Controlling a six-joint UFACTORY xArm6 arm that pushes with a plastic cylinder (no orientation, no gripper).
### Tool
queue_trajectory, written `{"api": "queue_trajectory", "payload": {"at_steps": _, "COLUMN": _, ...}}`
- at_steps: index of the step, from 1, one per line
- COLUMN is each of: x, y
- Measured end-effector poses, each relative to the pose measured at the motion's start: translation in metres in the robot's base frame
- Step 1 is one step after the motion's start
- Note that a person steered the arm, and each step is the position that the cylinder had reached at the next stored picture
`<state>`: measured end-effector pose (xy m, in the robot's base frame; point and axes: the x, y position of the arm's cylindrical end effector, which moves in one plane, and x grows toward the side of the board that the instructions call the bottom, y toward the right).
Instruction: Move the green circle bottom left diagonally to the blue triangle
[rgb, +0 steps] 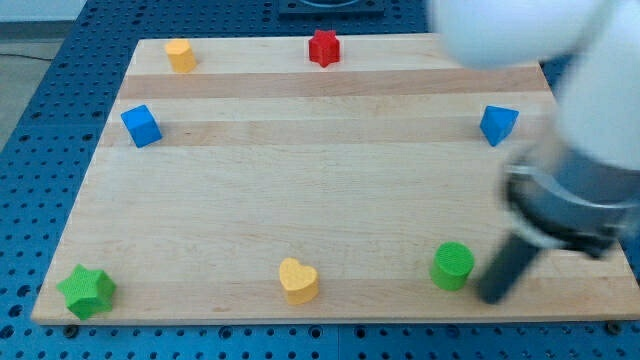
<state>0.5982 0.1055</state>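
The green circle (452, 266) stands near the view's bottom right on the wooden board. The blue triangle (497, 124) sits at the view's right, well above the green circle. My tip (492, 297) is on the board just right of and slightly below the green circle, close to it; I cannot tell if it touches. The rod rises up and to the right into the blurred arm.
A blue cube (141, 125) is at the left. A yellow block (180, 55) and a red star (323, 47) are near the top edge. A green star (86, 291) is at the bottom left corner. A yellow heart (298, 281) is at the bottom middle.
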Motion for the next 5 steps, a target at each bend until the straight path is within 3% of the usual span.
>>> {"api": "queue_trajectory", "payload": {"at_steps": 1, "x": 0.019, "y": -0.076}}
{"api": "queue_trajectory", "payload": {"at_steps": 3, "x": -0.091, "y": -0.114}}
{"api": "queue_trajectory", "payload": {"at_steps": 5, "x": -0.076, "y": -0.045}}
